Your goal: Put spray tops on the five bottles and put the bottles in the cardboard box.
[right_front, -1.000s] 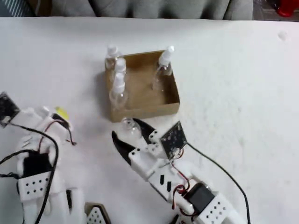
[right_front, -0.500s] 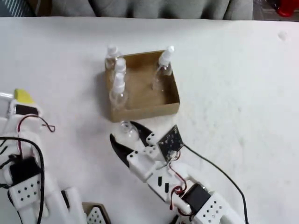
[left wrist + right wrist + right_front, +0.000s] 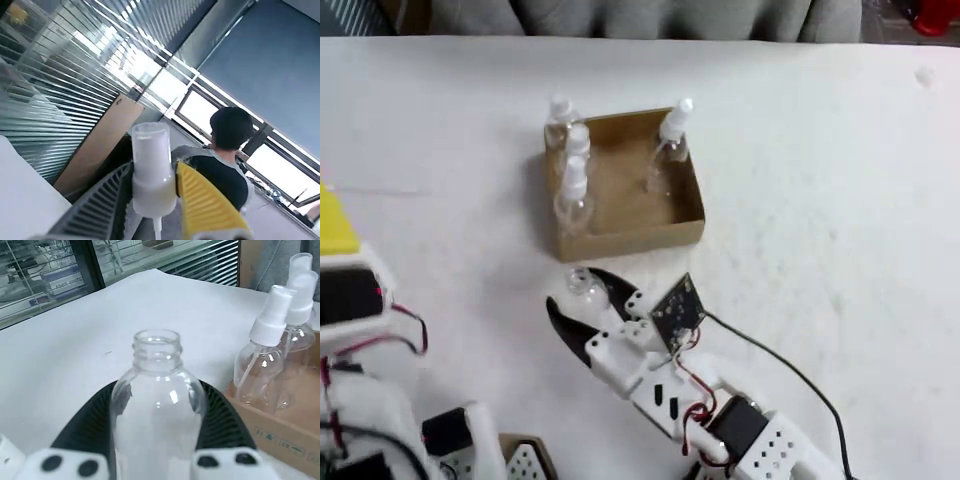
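A clear bottle [image 3: 156, 415] with an open neck stands upright between the black fingers of my right gripper [image 3: 159, 390], which is shut on it. From above, that bottle [image 3: 582, 285] and the right gripper [image 3: 575, 291] sit just in front of the cardboard box [image 3: 625, 238]. Several bottles with white spray tops stand inside the box, among them one on the right [image 3: 670, 145] and one on the left [image 3: 572, 195]. My left gripper [image 3: 153, 171] points up into the room, shut on a white spray top [image 3: 150, 150] between its grey and yellow jaws. Its yellow finger [image 3: 335, 222] is raised at the table's left edge.
The white table [image 3: 820, 180] stretches open to the right of the box and behind it. The box's near wall [image 3: 280, 432] stands close beside the held bottle. A cable [image 3: 780, 365] trails from the right arm.
The left arm has lifted and swung out to the left edge with the spray top. The right gripper has slid slightly left and nearer with the bottle.
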